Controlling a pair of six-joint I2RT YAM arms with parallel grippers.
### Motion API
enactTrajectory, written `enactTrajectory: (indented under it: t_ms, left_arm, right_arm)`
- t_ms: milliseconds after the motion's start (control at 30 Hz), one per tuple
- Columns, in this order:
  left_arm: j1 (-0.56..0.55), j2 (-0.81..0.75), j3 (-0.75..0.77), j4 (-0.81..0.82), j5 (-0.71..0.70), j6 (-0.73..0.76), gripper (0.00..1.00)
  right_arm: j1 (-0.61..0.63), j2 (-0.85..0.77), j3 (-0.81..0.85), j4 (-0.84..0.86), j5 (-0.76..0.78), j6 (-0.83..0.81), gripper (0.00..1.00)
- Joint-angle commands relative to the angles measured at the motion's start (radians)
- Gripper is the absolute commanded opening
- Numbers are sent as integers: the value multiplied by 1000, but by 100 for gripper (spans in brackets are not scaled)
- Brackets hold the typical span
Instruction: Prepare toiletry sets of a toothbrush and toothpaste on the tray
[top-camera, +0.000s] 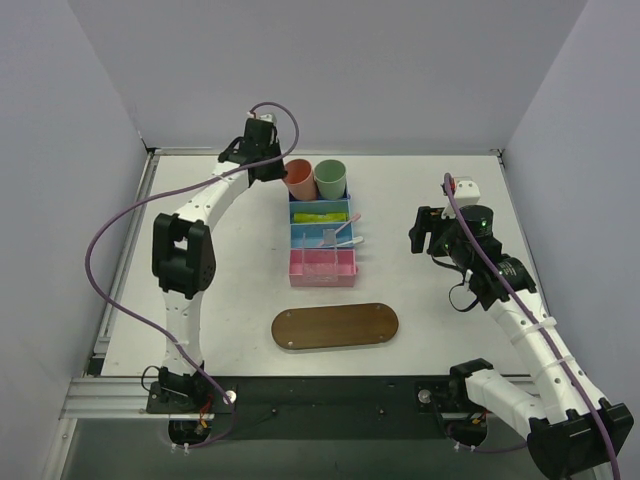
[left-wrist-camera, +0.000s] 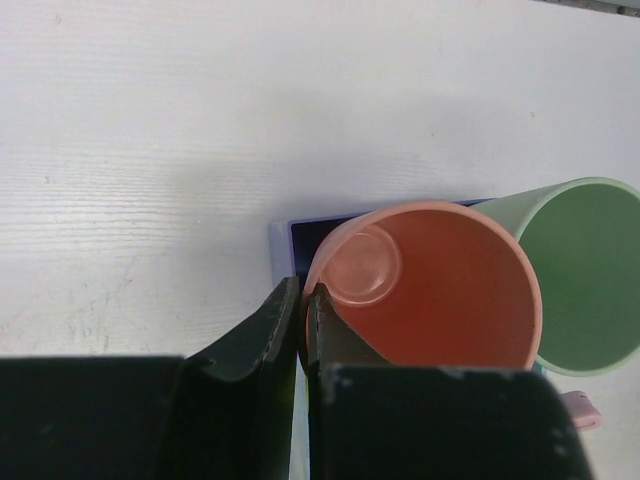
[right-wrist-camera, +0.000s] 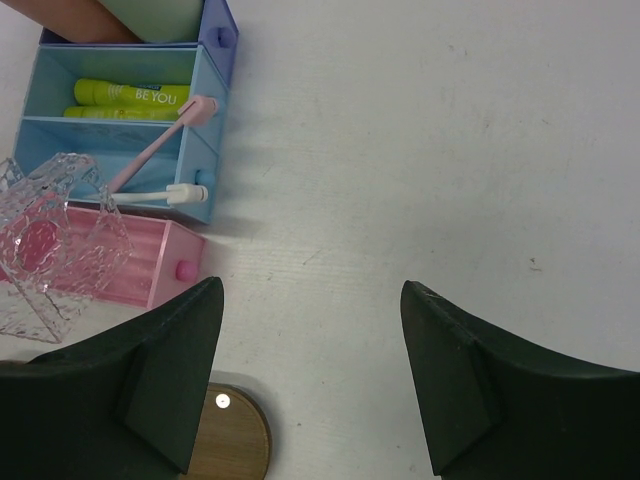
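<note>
Your white table (top-camera: 430, 330) fills the overhead view, with nothing on the tray (top-camera: 335, 326). That dark wooden oval sits low in the centre, its long axis running left to right and tipped up slightly at the right end. One rounded end shows at the bottom of the right wrist view.

Above the tray, a column of bins climbs toward the top of the frame: the pink bin (top-camera: 322, 265), two light blue bins (top-camera: 300, 225), then a dark blue bin (top-camera: 345, 192) holding both cups.

Your left gripper (left-wrist-camera: 303, 320) is at the upper left of that column, closed down narrow on the rim of the salmon cup (left-wrist-camera: 450, 300). One finger is outside the wall and one inside. The green cup (left-wrist-camera: 585, 270) touches the salmon cup on its right.

Your right gripper (right-wrist-camera: 310, 380) hangs over bare table to the right of the bins, with its jaws spread wide and nothing between them.

The clear holder (right-wrist-camera: 50, 240) shows at the left edge of the right wrist view, overlapping the pink bin. You cannot tell which compartment it rests in.

Both toothpaste tubes (right-wrist-camera: 130, 93) lie flat side by side in the upper light blue bin, lengthwise left to right.

In the bin below, the pink toothbrush (right-wrist-camera: 150, 150) slants up to the right, its head over the right outer wall. The white toothbrush (right-wrist-camera: 150, 196) lies nearly level with its head to the right.
</note>
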Motion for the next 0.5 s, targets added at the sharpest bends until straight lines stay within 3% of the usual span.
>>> enactTrajectory:
  t_ms: [0, 467]
  left_arm:
    - [-19, -80, 68, 3, -94, 68, 0]
    - [-34, -172, 43, 27, -149, 120, 0]
  right_arm:
    - [8, 5, 23, 11, 0, -5, 66]
    - [11, 21, 28, 8, -4, -2, 66]
